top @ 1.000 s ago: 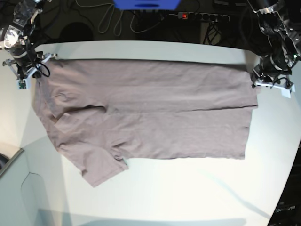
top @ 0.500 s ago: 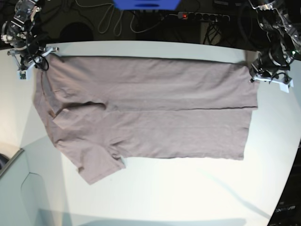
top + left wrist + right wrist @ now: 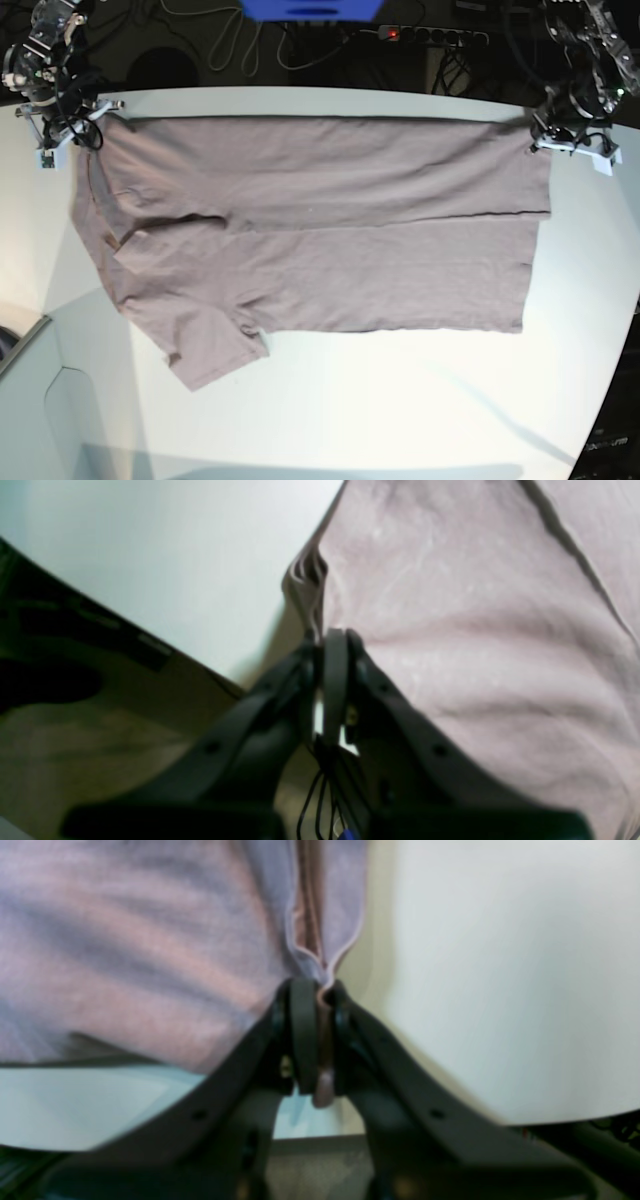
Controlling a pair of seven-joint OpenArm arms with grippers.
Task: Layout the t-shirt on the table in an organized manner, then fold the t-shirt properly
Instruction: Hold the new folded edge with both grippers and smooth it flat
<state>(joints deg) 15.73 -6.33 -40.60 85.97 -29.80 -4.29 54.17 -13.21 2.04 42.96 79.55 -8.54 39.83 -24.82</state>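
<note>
From my station I saw a black power strip (image 3: pixel 432 35) with a red light, loose cables (image 3: pixel 235 45) and a blue object (image 3: pixel 310 9) lying on the dark floor beyond the table's (image 3: pixel 400 400) far edge, none of them touching the cloth. No containers showed in any view. The t-shirt (image 3: pixel 320 230) lay spread across the table's far half, one sleeve jutting toward the near side. I had the left gripper (image 3: pixel 334 645) pinched tight on the shirt's bunched corner at the far edge, and the right gripper (image 3: pixel 320 1000) clamped tight on a folded edge of fabric at the opposite far corner.
</note>
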